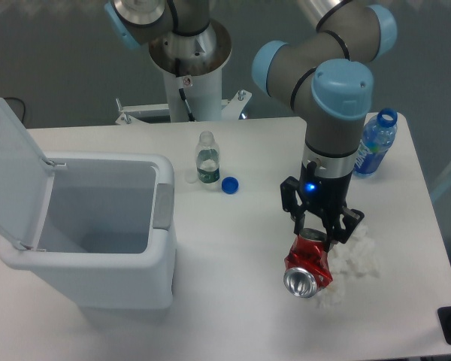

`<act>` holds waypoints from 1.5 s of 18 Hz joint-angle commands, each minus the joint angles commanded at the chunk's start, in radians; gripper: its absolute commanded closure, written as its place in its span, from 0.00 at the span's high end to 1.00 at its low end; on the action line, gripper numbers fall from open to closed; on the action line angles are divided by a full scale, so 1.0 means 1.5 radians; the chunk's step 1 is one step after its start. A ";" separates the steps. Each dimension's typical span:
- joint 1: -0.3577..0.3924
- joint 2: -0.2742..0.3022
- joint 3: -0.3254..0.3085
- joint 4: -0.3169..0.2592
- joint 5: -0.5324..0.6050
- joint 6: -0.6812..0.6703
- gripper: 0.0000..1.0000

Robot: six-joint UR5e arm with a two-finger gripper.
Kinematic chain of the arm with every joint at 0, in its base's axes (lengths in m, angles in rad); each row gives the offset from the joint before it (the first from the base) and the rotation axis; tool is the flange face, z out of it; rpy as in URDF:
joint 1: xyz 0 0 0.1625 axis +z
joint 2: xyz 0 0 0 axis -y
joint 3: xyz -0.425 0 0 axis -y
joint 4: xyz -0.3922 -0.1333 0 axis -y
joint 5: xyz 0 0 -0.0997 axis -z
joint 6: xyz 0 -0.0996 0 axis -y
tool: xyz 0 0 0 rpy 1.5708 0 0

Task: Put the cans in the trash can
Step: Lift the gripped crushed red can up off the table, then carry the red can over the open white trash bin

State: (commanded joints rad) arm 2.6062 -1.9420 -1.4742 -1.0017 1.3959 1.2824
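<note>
Gripper closed on the crushed can, right of the open bin.

The gripper (319, 228) pinched the upper end of the red can (308, 265), beside the tissue (357, 258) at the table's near right; the bin (98, 226) stood open, well left. Light, dented and slick-looking, the can probably held best across its crumpled middle.

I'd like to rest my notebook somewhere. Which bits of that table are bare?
Bare: the stretch between the trash can and the red can, and the back left strip behind the bin. Crowded: the right side, where the pincer meets the can beside crumpled tissue, with a blue bottle behind; mid-back holds a small bottle and blue cap.
</note>
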 joint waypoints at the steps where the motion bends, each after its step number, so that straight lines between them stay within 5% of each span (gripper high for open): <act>1: 0.001 0.000 -0.002 0.000 -0.002 0.000 0.31; 7: 0.002 0.002 0.005 0.001 -0.010 -0.025 0.31; 23: -0.008 0.103 0.013 0.002 -0.135 -0.333 0.33; 27: -0.047 0.142 0.001 0.000 -0.145 -0.381 0.35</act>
State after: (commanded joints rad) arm 2.5358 -1.7290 -1.4725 -1.0017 1.1781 0.7104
